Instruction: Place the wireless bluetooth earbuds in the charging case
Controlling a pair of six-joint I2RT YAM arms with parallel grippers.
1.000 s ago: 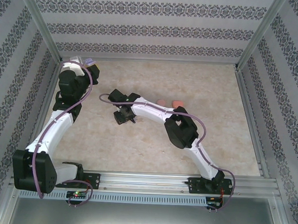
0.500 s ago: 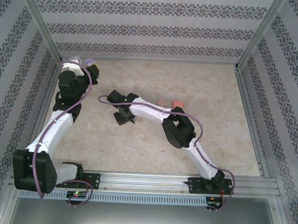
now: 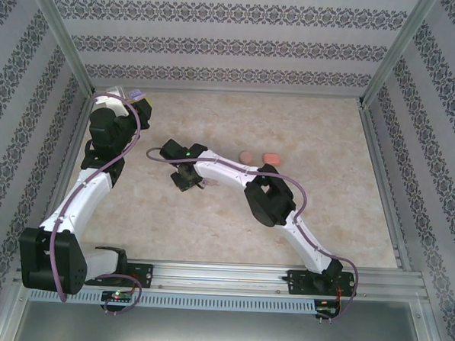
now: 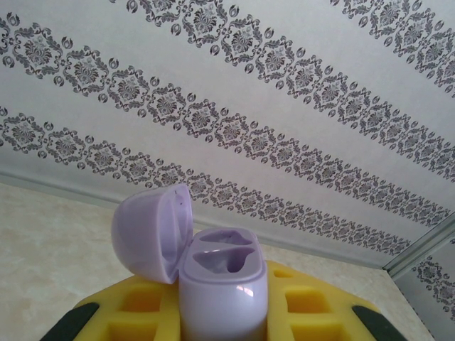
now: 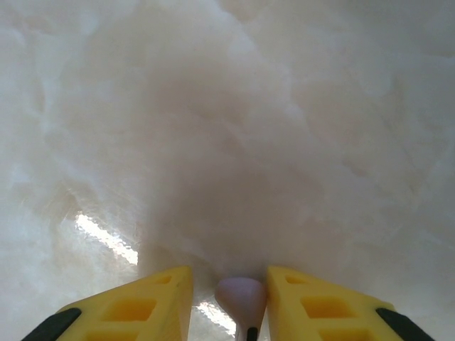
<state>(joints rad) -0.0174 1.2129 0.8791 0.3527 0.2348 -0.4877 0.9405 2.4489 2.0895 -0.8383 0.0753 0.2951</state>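
**A:** What's the left gripper (image 4: 222, 316) doing?

**B:** It is clenched on the purple case (image 4: 224, 284) and holds it upright between its yellow fingers (image 4: 135, 312). The lid (image 4: 151, 231) is swung open to one side, and two hollows show in the top of the case. From above, that gripper (image 3: 134, 98) is at the far left corner of the table (image 3: 328, 145), close to the patterned wall (image 4: 284, 106).

**A:** And the right gripper (image 5: 229, 275)?

**B:** It is down at the tabletop with its jaws parted around one earbud (image 5: 240, 293). The earbud is pale, somewhere between lilac and pink, and lies on the table. One finger (image 5: 306, 302) is against its head, and a sliver of table shows at the other finger, so it isn't clamped.

**A:** Where is that on the table?

**B:** From above, the right gripper (image 3: 187, 180) is left of centre, well apart from the purple case.

**A:** Anything else out there?

**B:** A pink case (image 3: 246, 155) and an orange case (image 3: 271, 157) sit side by side just beyond the right arm's forearm.
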